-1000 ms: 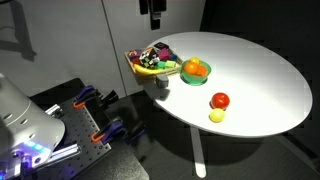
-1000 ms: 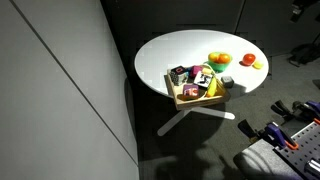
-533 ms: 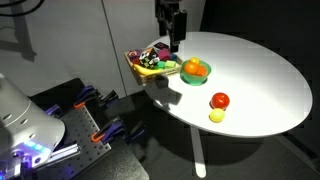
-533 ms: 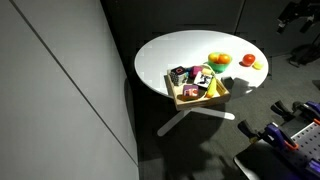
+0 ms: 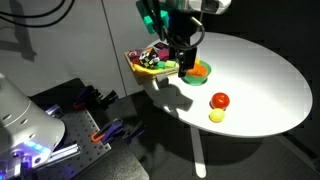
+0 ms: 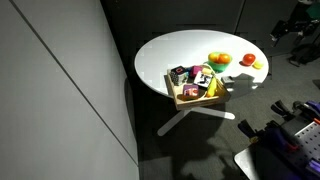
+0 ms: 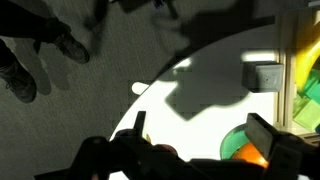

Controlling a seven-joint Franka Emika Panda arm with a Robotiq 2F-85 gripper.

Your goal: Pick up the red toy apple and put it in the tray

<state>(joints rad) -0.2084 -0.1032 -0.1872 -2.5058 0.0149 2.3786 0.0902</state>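
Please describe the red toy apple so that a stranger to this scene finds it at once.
Look at the round white table. Near its edge in an exterior view, apart from the tray and green bowl, lies the red toy apple. It is glossy red and slightly bigger than the small yellow ball beside it.

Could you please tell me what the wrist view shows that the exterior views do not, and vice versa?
Only the wrist view shows close up the gripper fingers standing apart, open and empty. Only the exterior views clearly show the red toy apple, the yellow ball beside it, and the whole round table. Both show the green bowl with the orange fruit, and part of the tray.
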